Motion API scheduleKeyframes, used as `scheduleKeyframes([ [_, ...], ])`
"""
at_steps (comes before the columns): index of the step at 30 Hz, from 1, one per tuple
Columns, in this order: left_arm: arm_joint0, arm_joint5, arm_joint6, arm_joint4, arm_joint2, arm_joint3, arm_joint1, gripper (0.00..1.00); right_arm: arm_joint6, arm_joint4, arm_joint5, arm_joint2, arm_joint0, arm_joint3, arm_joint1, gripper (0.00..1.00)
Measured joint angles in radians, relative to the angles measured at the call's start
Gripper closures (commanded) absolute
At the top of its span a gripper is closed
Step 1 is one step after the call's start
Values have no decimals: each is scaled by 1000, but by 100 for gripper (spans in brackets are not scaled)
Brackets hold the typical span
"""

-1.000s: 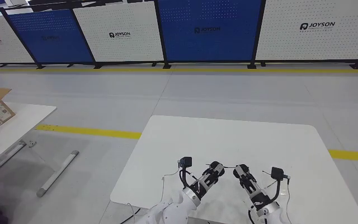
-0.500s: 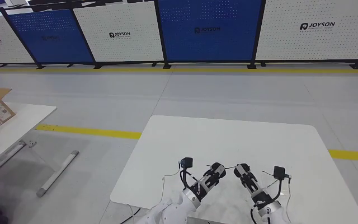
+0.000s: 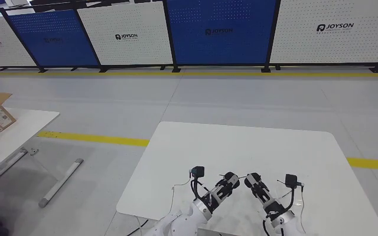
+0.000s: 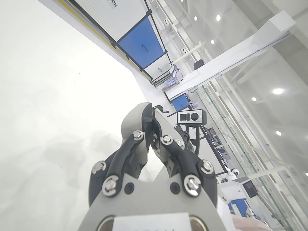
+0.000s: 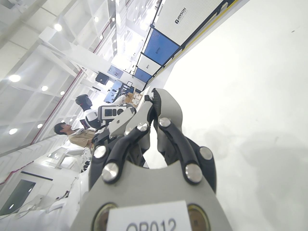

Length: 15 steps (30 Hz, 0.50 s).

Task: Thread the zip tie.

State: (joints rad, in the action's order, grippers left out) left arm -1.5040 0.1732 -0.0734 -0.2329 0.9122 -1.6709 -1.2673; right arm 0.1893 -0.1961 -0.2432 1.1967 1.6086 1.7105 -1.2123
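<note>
Over the near part of the white table (image 3: 248,141), the left gripper (image 3: 234,177) is clenched on the thin black zip tie (image 4: 152,126). The right gripper (image 3: 250,177), just beside it, pinches the tie too.

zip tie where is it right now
In the top view the zip tie shows as a thin black strip pinched in the left gripper, above the table near its robot-side edge, close beside the right gripper.
</note>
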Motion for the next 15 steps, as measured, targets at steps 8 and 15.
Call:
scheduleKeyframes([
  [8, -1, -26, -23, 2, 3, 4, -3, 100, 4, 6, 12, 8, -1, -10, -1, 100],
  [15, 4, -50, -31, 14, 2, 11, -8, 100, 14, -17, 6, 1, -6, -18, -2, 81],
])
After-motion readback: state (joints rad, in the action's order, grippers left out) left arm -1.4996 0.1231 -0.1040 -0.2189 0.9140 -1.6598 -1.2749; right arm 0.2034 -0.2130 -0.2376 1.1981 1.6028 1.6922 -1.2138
